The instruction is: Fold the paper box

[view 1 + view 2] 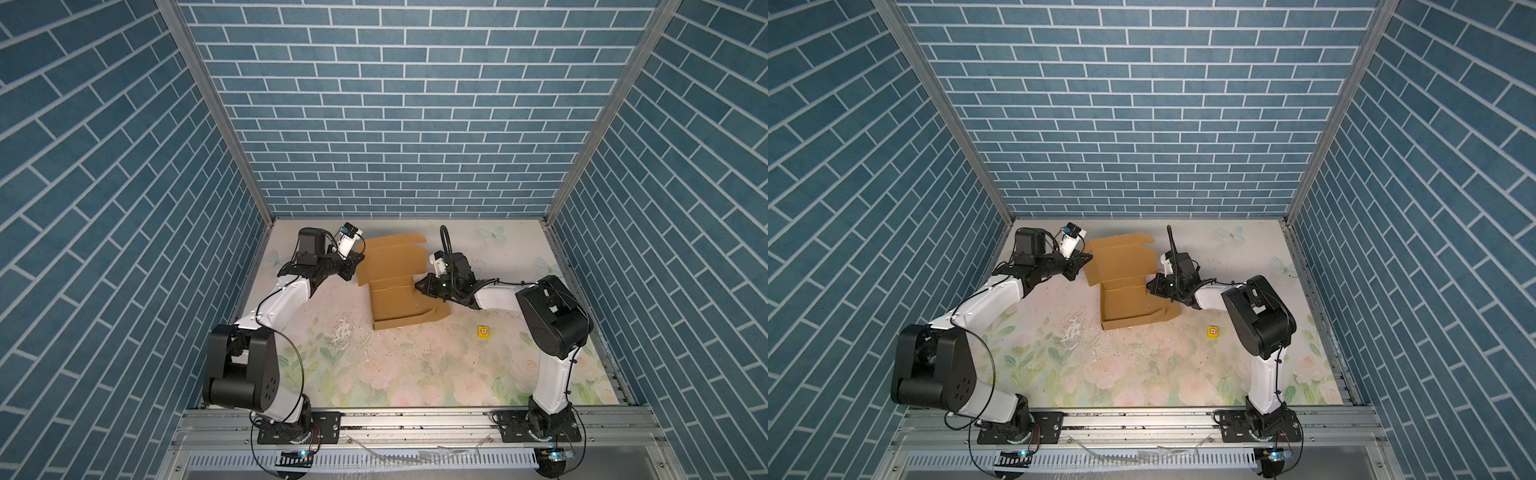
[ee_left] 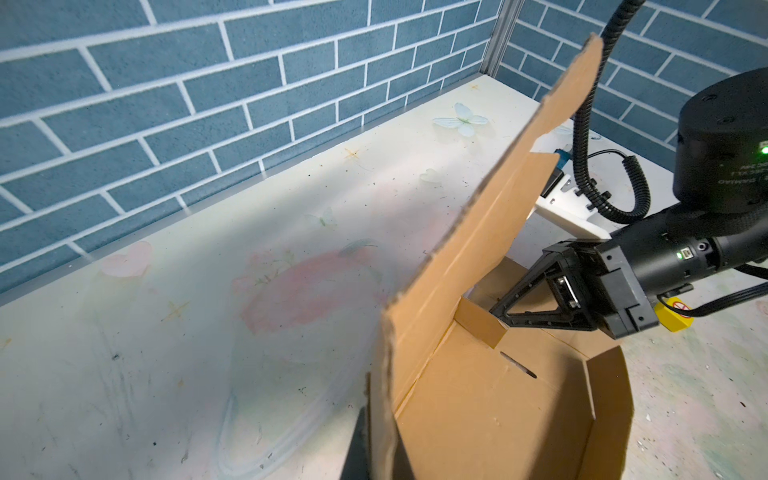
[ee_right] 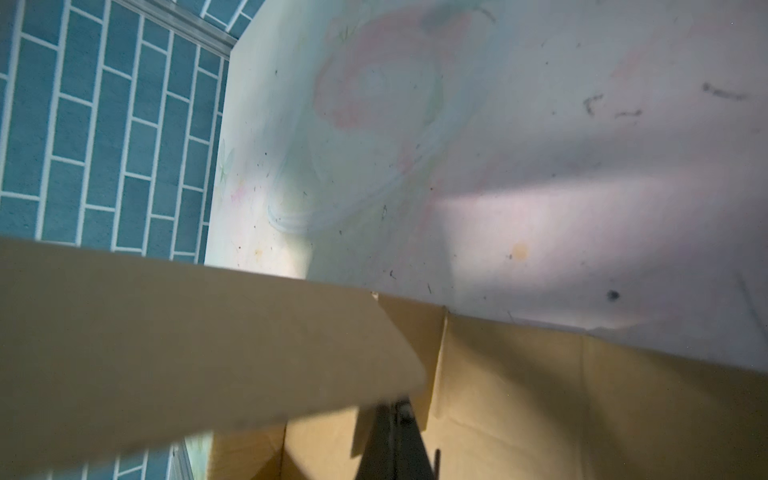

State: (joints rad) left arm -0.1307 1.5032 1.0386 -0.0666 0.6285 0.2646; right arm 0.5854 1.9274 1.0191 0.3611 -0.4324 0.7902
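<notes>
1. In both top views, the paper box [image 1: 395, 291] sits toward the back middle of the table [image 1: 374, 374], between the two arms and only partly folded.
2. Its base panel lies flat on the table, with a low wall standing along the near edge. The large lid panel at the far end is tilted upward, and one side flap on the right lies flat on the table.
3. The left end effector [image 1: 356, 266] is at the box's left edge, beside the raised lid panel. Its fingers are clenched together, but I cannot tell whether any cardboard is pinched between them.
4. In the left wrist view, the right end effector [image 2: 496, 312] is also clenched. Its tip touches a small upright flap at an inner corner of the box. I cannot tell whether it grips that flap or only presses on it.
5. In the right wrist view, blurred cardboard fills the lower half, with the dark fingers [image 3: 388, 440] partly hidden behind a flap.
6. A yellow cube [image 1: 483, 331] rests on the table to the right of the box, apart from it, near the right arm.
</notes>
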